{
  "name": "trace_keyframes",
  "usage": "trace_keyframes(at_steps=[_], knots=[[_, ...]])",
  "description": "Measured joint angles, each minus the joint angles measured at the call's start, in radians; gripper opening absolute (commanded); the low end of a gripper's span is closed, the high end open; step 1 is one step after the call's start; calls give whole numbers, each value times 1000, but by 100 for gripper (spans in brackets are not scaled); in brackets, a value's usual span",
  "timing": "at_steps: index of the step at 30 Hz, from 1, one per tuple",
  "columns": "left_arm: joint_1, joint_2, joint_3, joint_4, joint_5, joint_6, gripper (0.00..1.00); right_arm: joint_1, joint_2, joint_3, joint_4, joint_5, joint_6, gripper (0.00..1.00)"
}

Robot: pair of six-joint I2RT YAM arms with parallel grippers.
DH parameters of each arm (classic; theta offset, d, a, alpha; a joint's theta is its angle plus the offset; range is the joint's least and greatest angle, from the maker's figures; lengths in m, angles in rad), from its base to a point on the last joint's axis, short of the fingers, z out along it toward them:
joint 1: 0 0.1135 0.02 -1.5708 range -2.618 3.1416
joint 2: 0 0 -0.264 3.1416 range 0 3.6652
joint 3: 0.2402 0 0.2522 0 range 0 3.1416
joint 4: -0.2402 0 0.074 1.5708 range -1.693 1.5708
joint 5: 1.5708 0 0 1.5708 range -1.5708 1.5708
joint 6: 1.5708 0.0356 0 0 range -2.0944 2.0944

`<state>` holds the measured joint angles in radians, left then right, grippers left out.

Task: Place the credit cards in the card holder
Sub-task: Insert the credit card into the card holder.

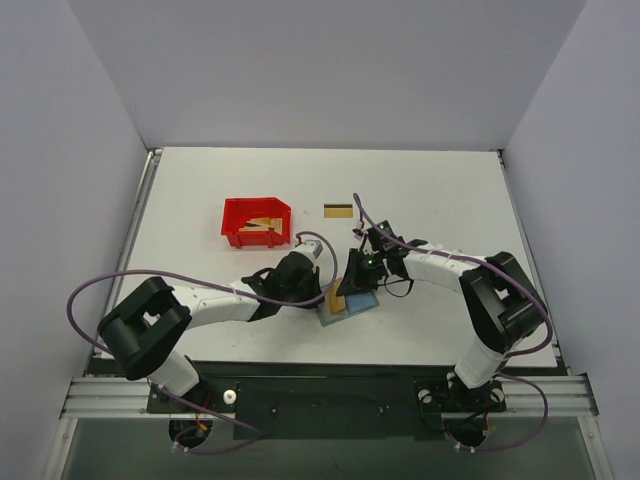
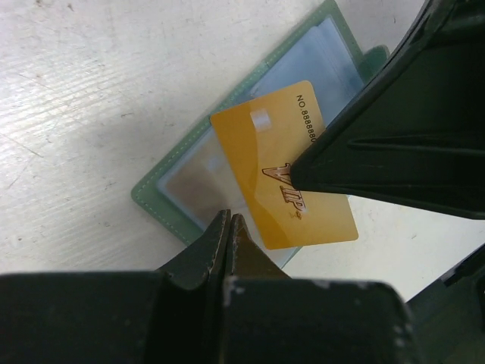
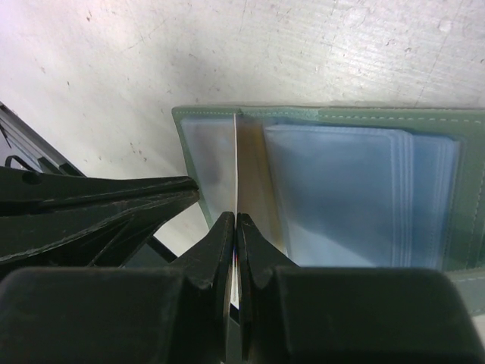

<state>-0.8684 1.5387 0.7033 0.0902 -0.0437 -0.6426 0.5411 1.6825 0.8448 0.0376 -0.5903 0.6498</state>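
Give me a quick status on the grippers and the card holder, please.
Left gripper shut on edge of card holder. Right gripper shut on a gold card, over the open holder. Nothing blocking the pockets.

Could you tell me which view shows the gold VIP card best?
Left wrist: the gold card shows its printed face. Right wrist sees only its thin edge in the right tool; top view, a tan speck.

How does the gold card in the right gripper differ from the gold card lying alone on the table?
The held gold plastic card is pinched by the right gripper and tilted over the open grey-green wallet; the loose gold card lies flat on the white table, untouched. The held card shows VIP lettering; the loose card shows a dark stripe. Both are small gold rectangles.
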Motion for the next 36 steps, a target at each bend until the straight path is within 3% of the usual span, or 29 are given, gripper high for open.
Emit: trace_keyframes(at_steps=[25,36], knots=[[-10,43,-40,86,57,-39,0,-71,-40,109,-261,-113,-257,0],[-10,27,-41,55,29,-34,0,-71,19,130,-301,-114,-288,0]])
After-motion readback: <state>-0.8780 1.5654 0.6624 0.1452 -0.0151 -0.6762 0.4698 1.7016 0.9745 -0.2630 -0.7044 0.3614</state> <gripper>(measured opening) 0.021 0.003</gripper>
